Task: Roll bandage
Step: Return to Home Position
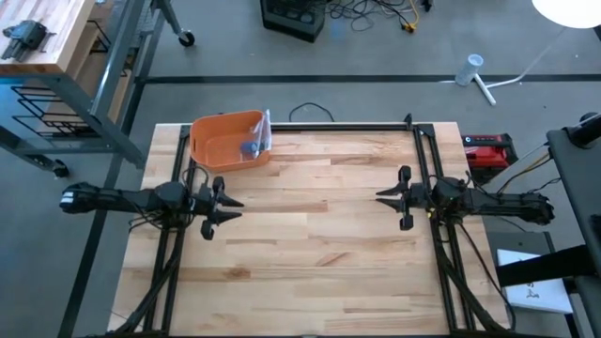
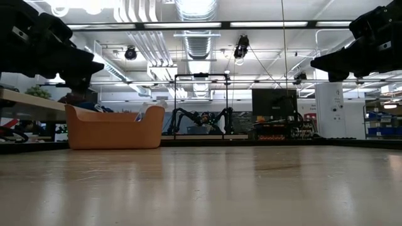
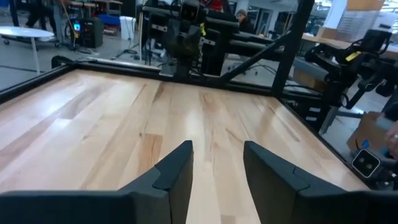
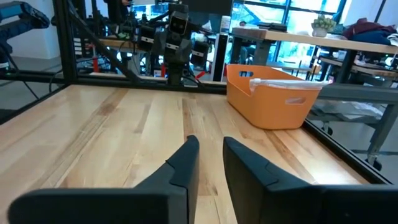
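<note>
— Well, where to find the blue bandage (image 1: 250, 147)?
— Down inside the orange bin (image 1: 211, 145), tucked within the transparent zip bag (image 1: 264, 127). Leans on the bin wall farther from the left edge of the bench (image 1: 310, 272); pokes above the rim at the top.
— And the bin itself?
— Standing upright at the far left corner, just inside the far edge.
— Left pincer (image 1: 228, 208)?
— Hovering above the bench toward the left edge, just on the near side of the bin, not touching it. Spread apart at the fingers, clamped on nothing.
— Right pincer (image 1: 383, 195)?
— Hanging opposite, toward the right edge, well apart from the bin. Parted too, by a narrower gap, gripping nothing. Raised off the wood, judging by the low view. Seen from above, 2 pincers aimed at each other across the middle.
</note>
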